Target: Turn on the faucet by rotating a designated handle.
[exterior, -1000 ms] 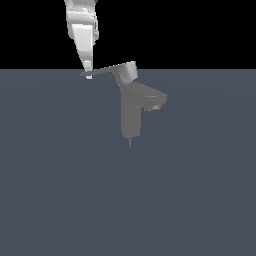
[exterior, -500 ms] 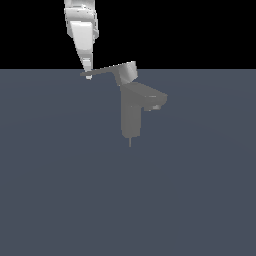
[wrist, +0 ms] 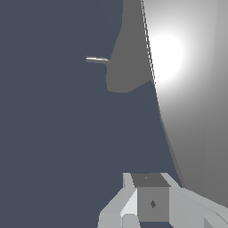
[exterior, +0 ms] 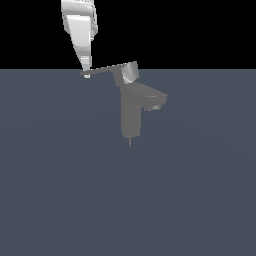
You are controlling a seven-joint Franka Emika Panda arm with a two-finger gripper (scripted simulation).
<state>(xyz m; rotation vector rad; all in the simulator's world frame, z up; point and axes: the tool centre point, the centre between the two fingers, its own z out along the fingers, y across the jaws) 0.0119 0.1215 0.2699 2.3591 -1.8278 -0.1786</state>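
Slightly changed from half a second ago: arm shifted a little, lever turned a little. One faucet [exterior: 131, 112], upright on the flat grey-blue floor [exterior: 60, 190], near the middle of the exterior view. One handle [exterior: 106, 69], thin, reaching from the cap toward the exterior view's left. One gripper [exterior: 86, 74], coming down from above, its tip at the lever's far end, touching or just beside it. Finger spread: cannot tell; only one pale tip showing in the exterior view. Arm cut off by the frame's upper edge. Wrist view mostly grey-blue floor, the faucet in the upper part, a bright glared grey surface [wrist: 187, 89] close up on the right, hard to identify; blocky pale part of the gripper at the edge.
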